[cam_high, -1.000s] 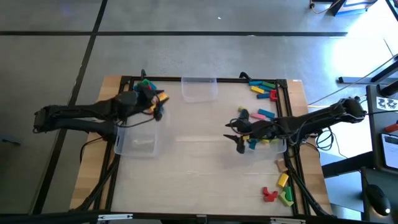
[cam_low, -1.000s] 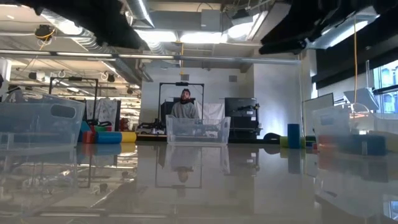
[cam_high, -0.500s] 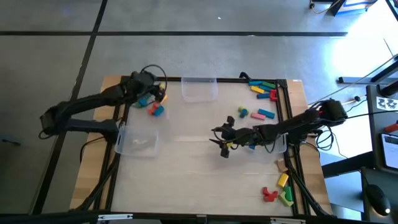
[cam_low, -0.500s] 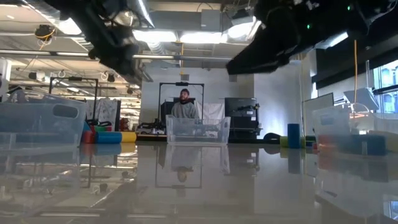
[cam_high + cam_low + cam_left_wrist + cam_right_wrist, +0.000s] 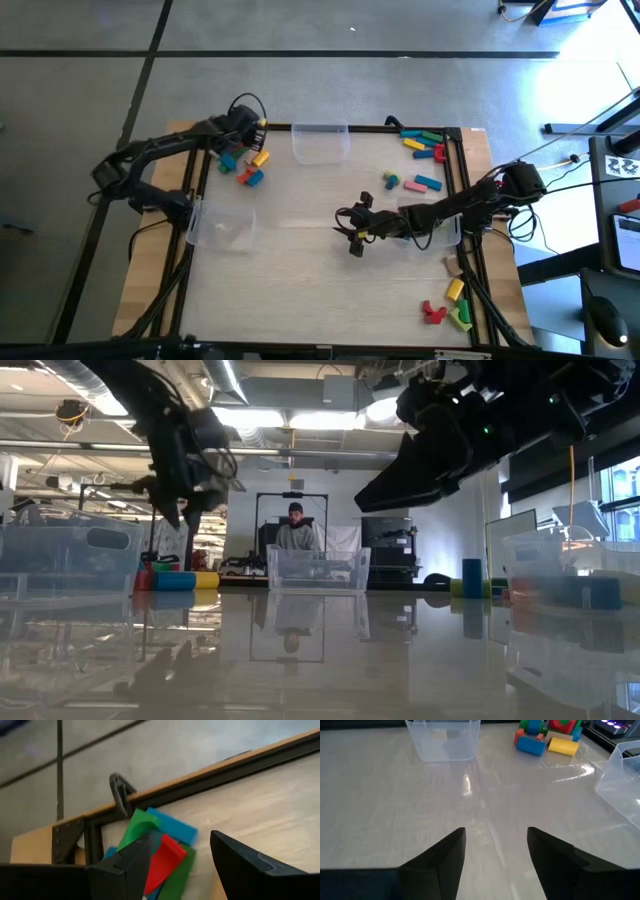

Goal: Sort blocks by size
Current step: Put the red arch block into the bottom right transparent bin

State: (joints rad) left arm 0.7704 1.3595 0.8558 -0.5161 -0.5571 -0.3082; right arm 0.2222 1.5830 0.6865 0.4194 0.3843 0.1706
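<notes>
Coloured toy blocks, in four lots on a pale surface [image 5: 300, 260] inside a black frame.

Lot 1, far left corner: a small heap of blocks [image 5: 245, 165] in blue, red, yellow and green. Seen from the left wrist, a red piece [image 5: 162, 862] lies over a green piece [image 5: 137, 827] and a blue slab [image 5: 172, 826], tight against the frame rail.

Lot 2, far right corner: longer bars [image 5: 425, 143] in yellow, green, blue and red, most lying roughly across the surface's width.

Lot 3, right of centre: a few loose pieces, including a blue bar [image 5: 428, 183] with its long axis running left to right.

Lot 4, near right edge: a yellow, red and green cluster [image 5: 448, 303].

Bins: three clear plastic bins, one at the far middle [image 5: 320, 142], one at the left [image 5: 220, 228], one at the right edge, mostly hidden under the right arm.

Left tool [image 5: 245, 128]: poised at the far left corner directly over lot 1, fingers about half open, nothing held. The red piece sits just ahead of the gap between the fingers, its long axis slanted against the rail. This arm is by far the nearer to lot 1, so a pick there likely follows.

Right tool [image 5: 352, 222]: out over bare surface near the centre, fingers about half open and empty, pointing toward the left side. Lot 3 lies behind it, toward the right edge.
</notes>
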